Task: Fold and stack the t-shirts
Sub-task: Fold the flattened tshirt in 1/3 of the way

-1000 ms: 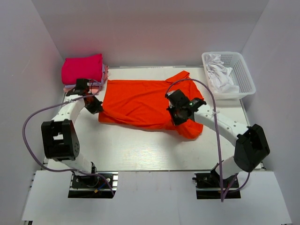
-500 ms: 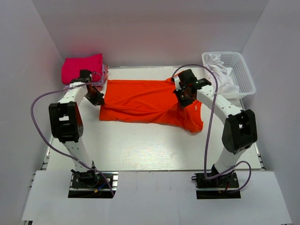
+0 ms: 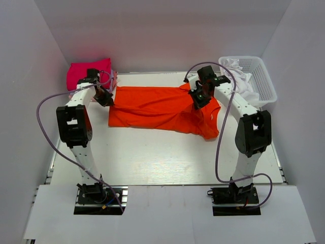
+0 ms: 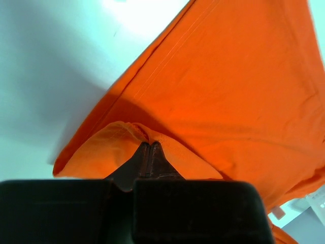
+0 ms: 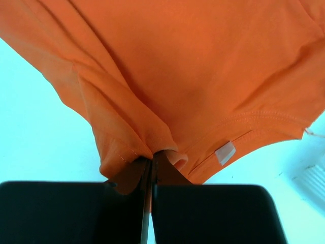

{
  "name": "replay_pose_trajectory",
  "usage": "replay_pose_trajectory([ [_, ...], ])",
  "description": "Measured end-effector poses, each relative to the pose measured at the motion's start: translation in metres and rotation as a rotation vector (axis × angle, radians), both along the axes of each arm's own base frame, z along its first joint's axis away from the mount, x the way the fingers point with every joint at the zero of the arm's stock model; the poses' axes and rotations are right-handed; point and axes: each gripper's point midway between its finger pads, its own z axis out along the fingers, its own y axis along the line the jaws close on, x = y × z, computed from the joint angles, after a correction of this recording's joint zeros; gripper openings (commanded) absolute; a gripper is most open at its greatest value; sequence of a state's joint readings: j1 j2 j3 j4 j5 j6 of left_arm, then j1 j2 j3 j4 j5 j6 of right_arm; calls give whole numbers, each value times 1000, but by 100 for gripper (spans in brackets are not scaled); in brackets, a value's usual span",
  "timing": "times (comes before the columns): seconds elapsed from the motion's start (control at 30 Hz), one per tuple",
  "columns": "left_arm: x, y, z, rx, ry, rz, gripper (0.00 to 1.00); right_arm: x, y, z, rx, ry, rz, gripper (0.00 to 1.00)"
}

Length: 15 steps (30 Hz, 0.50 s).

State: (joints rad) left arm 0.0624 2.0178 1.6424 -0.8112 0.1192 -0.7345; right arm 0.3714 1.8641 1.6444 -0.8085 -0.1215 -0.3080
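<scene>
Over the last second both arms have swung away from the near edge toward the back of the counter (image 3: 152, 157). They have carried cloth with them, so the orange-red t-shirt (image 3: 157, 108) is now a shallower band than it was. It lies across the back half of the counter, its right end trailing toward the near side in a loose point. Its left back corner sits just beside the magenta-pink shirt (image 3: 86, 73), which is folded in the back left corner. A white basket (image 3: 264, 84) stands at back right.

The left fingers (image 4: 141, 160) are pressed together on a pinch of orange cloth at the left edge. The right fingers (image 5: 167, 175) are clamped on a bunched fold near the collar, close to a small white label (image 5: 225, 152); it seems to be more than one layer. Both arms stand tall, elbows high, forearms reaching toward the back wall.
</scene>
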Motion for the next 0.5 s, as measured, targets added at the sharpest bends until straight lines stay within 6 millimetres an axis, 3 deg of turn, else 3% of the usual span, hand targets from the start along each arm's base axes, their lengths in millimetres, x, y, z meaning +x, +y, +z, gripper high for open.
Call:
replay_pose_trajectory([
  [0.27, 20, 2, -23, 0, 25, 35, 0, 16, -1, -22, -7, 40, 44, 0],
  [0.3, 19, 3, -27, 0, 35, 43, 21, 19, -1, -23, -10, 37, 45, 0],
  [0.37, 19, 4, -31, 7, 44, 53, 67, 28, -3, -27, -29, 17, 30, 11],
  [0.4, 20, 4, -31, 6, 43, 65, 99, 34, -5, -29, -46, -1, 10, 32],
  [0.47, 23, 6, -29, 14, 36, 86, 100, 47, -12, -33, -85, -38, -48, 48],
  [0.5, 27, 7, -25, 20, 24, 91, 100, 55, -16, -35, -103, -63, -76, 67],
])
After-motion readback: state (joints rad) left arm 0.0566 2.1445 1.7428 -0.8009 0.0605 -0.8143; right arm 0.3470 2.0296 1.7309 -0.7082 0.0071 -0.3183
